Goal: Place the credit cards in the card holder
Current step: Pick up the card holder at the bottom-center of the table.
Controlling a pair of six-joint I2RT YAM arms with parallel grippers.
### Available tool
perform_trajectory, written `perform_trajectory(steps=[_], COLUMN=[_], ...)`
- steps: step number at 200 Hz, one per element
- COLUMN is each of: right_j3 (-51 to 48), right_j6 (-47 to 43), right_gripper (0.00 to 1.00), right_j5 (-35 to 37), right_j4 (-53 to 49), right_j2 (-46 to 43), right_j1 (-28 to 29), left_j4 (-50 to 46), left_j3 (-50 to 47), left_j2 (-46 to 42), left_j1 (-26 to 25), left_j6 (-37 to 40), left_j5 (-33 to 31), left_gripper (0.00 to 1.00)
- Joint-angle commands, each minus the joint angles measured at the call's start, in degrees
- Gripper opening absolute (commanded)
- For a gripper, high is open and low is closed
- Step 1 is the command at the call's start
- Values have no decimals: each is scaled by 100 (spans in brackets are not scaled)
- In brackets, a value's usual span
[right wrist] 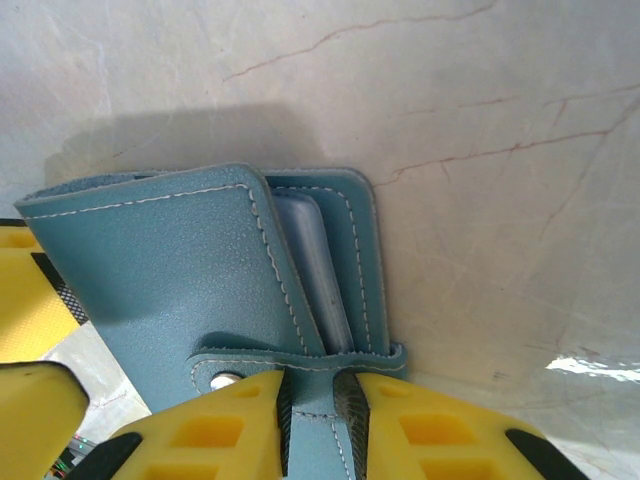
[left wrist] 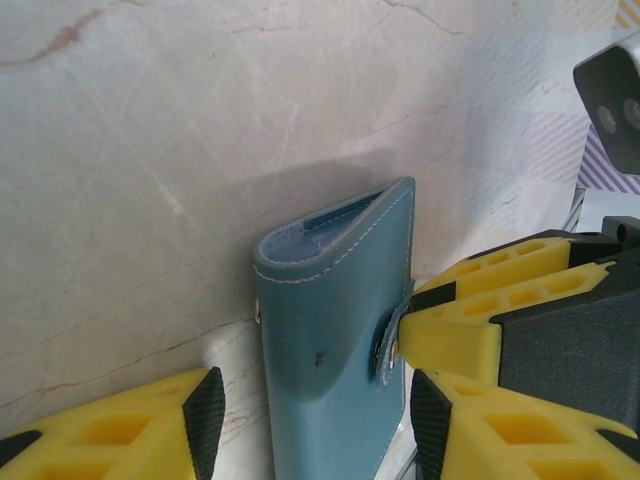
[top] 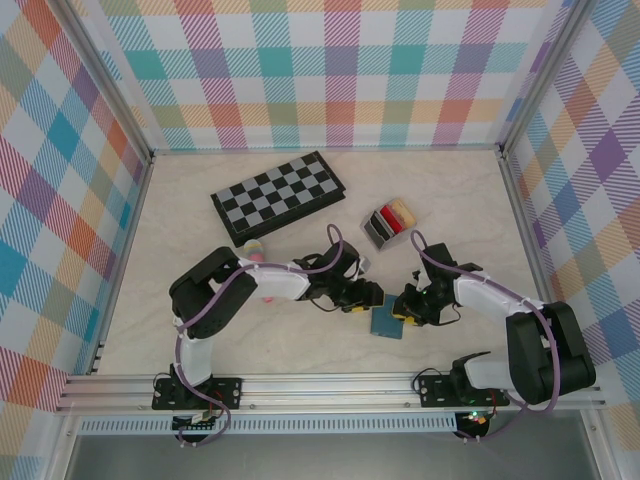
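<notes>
Two folded arms, left pincer and right pincer at card holder

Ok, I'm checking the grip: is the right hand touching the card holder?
Touching. The right wrist view shows the right hand pinching an edge of the card holder, by its snap strap, between its two black pads.

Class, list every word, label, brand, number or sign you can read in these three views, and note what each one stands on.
No text can be read in any view.
card holder: plain teal surface, no lettering shows.
credit cards: too small to read any print.
chessboard: squares only, no letters or numbers legible.
</notes>
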Motion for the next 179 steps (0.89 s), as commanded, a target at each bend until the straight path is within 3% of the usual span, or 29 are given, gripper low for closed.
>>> perform_trajectory(steps=[1, 76, 179], right_j3=[-200, -194, -62], right_j6=[94, 129, 173], right_gripper=[25, 25, 26], right_j5=[396, 440, 555], right_j4=[165, 164, 129], right_j2=[119, 100, 67], right_j1=[37, 43, 47], left_j4=[79, 237, 424], left_j3=[196, 213, 14], left_j2=[130, 56, -361], left_j1=[-112, -152, -152], left_j6=[-74, -116, -72], left_j5=[134, 239, 207], left_gripper=[51, 32, 20])
